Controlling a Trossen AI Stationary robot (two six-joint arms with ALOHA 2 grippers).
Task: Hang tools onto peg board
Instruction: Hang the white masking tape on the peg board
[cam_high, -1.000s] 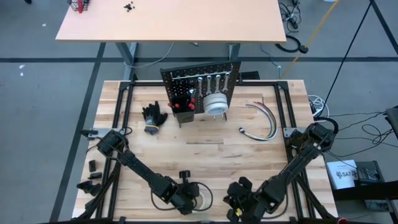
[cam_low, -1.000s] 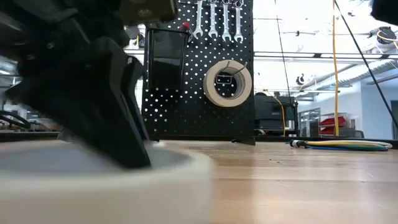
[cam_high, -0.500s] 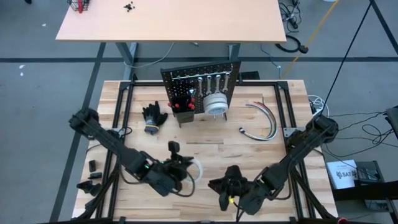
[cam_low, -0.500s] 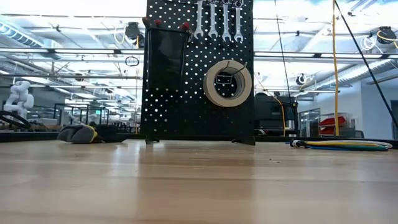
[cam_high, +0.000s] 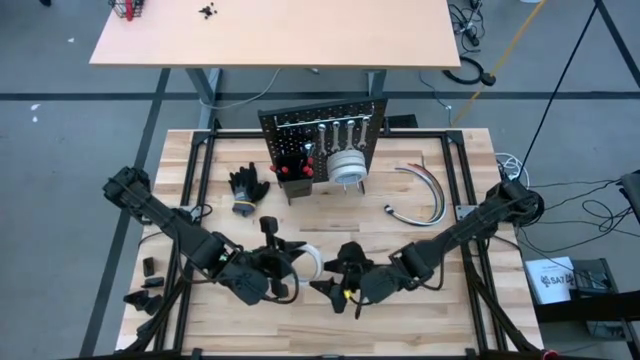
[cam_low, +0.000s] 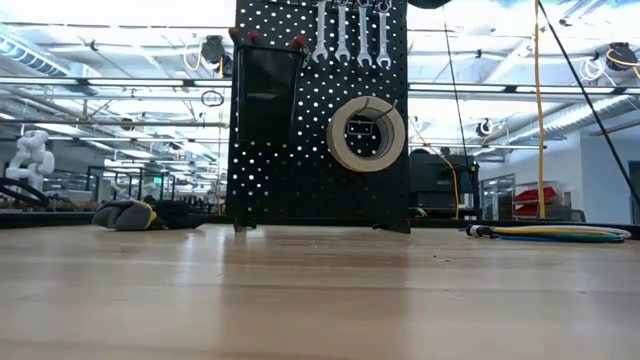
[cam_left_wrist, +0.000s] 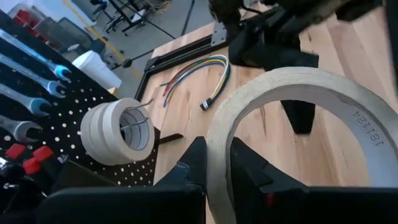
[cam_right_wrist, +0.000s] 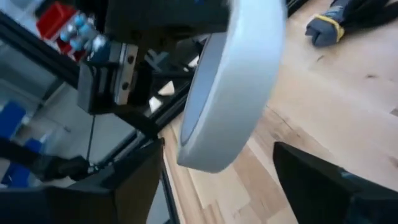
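The left gripper (cam_high: 285, 268) is up off the wooden table (cam_high: 420, 225), near its front middle, and it is clamped on the wall of a white tape roll (cam_high: 308, 264). In the left wrist view the two dark fingers (cam_left_wrist: 194, 163) pinch the ring's wall (cam_left_wrist: 292, 118) from inside and outside, a firm grasp. Just across from it sits the right gripper (cam_high: 335, 285), and its jaws are spread wide, released, gripping nothing. In the right wrist view its dark fingers (cam_right_wrist: 134, 180) stand apart on either side of the roll (cam_right_wrist: 233, 81), which hangs edge-on between them without touching. The two grippers face each other, close together over the front of the table.

Further back, the peg board (cam_high: 322, 140) stands upright at the middle of the table's far side. From the low view it already carries a row of silver open-end wrenches (cam_low: 350, 32) along its top, a stack of tape rolls (cam_low: 367, 133) on a hook below them, and a small black bin (cam_low: 265, 85) at its upper left with red screwdriver handles (cam_low: 298, 42) poking up. To the board's left, on the table, lies a black glove (cam_high: 247, 187). To its right lie curved coloured wires (cam_high: 425, 195), well apart from both grippers. The low view shows no arm, only bare tabletop (cam_low: 320, 290) before the board.
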